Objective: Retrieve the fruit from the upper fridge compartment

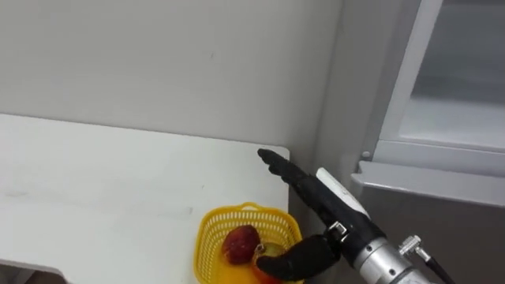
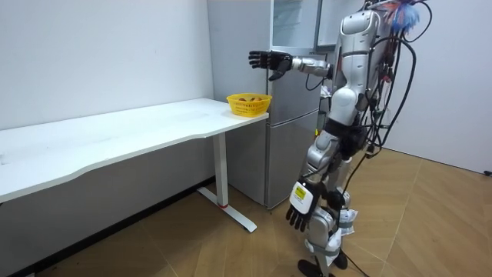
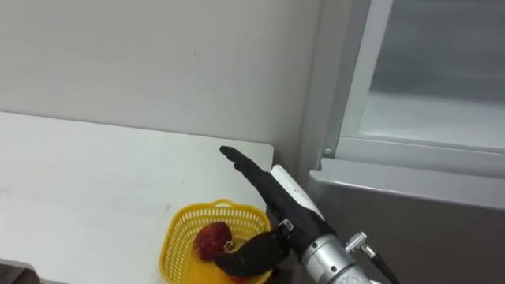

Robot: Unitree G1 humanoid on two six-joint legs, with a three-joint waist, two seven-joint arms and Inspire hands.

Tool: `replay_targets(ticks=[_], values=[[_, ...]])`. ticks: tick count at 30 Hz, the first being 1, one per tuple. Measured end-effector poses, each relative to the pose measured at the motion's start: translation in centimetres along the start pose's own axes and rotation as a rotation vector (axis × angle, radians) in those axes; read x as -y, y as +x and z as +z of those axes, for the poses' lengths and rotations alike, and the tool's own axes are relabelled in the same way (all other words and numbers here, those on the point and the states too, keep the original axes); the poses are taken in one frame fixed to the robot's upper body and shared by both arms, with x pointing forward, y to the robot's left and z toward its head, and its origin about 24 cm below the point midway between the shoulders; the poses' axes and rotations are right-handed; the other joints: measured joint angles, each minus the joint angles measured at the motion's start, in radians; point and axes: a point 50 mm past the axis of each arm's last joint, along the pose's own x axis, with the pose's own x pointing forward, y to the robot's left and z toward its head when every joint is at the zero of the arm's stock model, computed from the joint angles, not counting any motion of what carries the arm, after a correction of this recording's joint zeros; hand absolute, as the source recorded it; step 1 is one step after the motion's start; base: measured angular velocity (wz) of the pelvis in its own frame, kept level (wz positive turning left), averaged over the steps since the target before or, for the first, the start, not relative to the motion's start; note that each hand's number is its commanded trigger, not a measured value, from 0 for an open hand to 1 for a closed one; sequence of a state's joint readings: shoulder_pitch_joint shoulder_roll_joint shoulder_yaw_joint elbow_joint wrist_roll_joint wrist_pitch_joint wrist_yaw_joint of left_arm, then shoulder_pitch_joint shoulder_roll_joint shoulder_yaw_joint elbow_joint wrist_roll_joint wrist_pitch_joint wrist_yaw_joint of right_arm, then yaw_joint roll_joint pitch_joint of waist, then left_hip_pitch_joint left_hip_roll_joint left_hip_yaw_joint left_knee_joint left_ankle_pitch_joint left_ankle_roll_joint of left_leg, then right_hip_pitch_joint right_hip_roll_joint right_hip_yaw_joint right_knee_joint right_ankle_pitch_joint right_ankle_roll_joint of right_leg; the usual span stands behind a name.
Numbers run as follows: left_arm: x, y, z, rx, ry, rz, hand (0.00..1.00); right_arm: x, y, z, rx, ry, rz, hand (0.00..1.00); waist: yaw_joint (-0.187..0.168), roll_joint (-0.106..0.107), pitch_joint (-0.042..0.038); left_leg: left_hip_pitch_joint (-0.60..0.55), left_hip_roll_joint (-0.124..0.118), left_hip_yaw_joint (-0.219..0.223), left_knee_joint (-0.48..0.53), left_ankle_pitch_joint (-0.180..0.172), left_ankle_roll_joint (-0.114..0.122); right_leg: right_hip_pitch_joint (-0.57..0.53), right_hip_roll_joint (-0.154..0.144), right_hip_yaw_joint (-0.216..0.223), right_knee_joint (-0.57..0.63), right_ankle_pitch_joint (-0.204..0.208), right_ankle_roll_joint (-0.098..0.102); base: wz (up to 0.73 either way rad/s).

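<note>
Right hand stretched flat above the yellow basket, fingers straight, grasping nothing.
The basket sits at the white table's far right corner, just beside the fridge. It holds a red apple (plus yellow-orange fruit I cannot name). The upper fridge compartment shows a pale shelf. The left hand hangs relaxed by the leg.
</note>
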State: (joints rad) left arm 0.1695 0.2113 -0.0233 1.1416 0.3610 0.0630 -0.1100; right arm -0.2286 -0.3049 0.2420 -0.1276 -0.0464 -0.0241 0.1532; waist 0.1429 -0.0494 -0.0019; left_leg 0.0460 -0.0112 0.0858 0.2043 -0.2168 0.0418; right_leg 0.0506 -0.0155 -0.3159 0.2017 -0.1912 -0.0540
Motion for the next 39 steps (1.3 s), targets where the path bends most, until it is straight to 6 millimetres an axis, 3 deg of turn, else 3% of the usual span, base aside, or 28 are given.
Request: replay_targets(ticks=[7, 12, 18, 23, 29, 34, 39], values=[[0.6, 0.1, 0.3, 0.004, -0.009, 0.019, 0.00, -0.2, -2.5, 0.3, 0.031, 0.069, -0.051, 0.00, -0.037, 0.052, -0.0024, 0.004, 0.002, 0.027, -0.008, -0.004, 0.006, -0.010, 0.000, 0.022, 0.008, 0.003, 0.004, -0.09], [1.1, 0.1, 0.4, 0.007, 0.003, 0.013, 0.00, -1.1, -3.6, 0.6, 0.034, 0.122, -0.071, 0.00, -0.066, 0.071, -0.0071, 0.000, 0.006, 0.066, -0.009, -0.004, 0.006, -0.039, 0.004, 0.056, 0.022, 0.003, 0.003, -0.21], [1.8, 0.1, -0.1, 0.004, 0.006, 0.019, 0.00, -2.0, -5.2, 0.0, 0.008, 0.183, -0.118, 0.00, -0.116, 0.066, -0.0088, 0.001, 0.014, 0.107, -0.010, -0.006, 0.006, -0.056, 0.012, 0.094, 0.023, 0.007, -0.001, -0.19], [1.9, 0.0, -0.3, 0.014, -0.011, 0.015, 0.00, -1.2, -6.8, -0.3, -0.018, 0.187, -0.213, 0.00, -0.148, 0.067, -0.0083, -0.001, 0.018, 0.132, -0.015, -0.007, 0.005, -0.069, 0.019, 0.123, 0.025, 0.012, -0.002, -0.18], [2.5, -0.1, -1.3, -0.005, -0.038, 0.014, 0.00, -0.9, -9.9, -3.1, -0.160, 0.334, -0.346, 0.00, -0.196, 0.073, -0.0054, -0.001, 0.022, 0.174, -0.024, -0.008, 0.005, -0.104, 0.026, 0.161, 0.041, 0.014, -0.003, -0.21], [2.7, -0.2, -1.4, -0.006, -0.041, 0.016, 0.00, -1.8, -14.0, -7.8, -0.413, 0.499, -0.500, 0.00, -0.221, 0.072, -0.0063, -0.003, 0.030, 0.213, -0.024, -0.015, 0.001, -0.132, 0.036, 0.195, 0.057, 0.015, -0.007, -0.23], [3.0, -0.2, -1.4, -0.005, -0.041, 0.017, 0.00, -2.6, -15.8, -9.7, -0.491, 0.737, -0.663, 0.00, -0.245, 0.069, -0.0047, 0.002, 0.036, 0.237, -0.024, -0.019, -0.006, -0.137, 0.049, 0.226, 0.056, 0.018, -0.011, -0.18]])
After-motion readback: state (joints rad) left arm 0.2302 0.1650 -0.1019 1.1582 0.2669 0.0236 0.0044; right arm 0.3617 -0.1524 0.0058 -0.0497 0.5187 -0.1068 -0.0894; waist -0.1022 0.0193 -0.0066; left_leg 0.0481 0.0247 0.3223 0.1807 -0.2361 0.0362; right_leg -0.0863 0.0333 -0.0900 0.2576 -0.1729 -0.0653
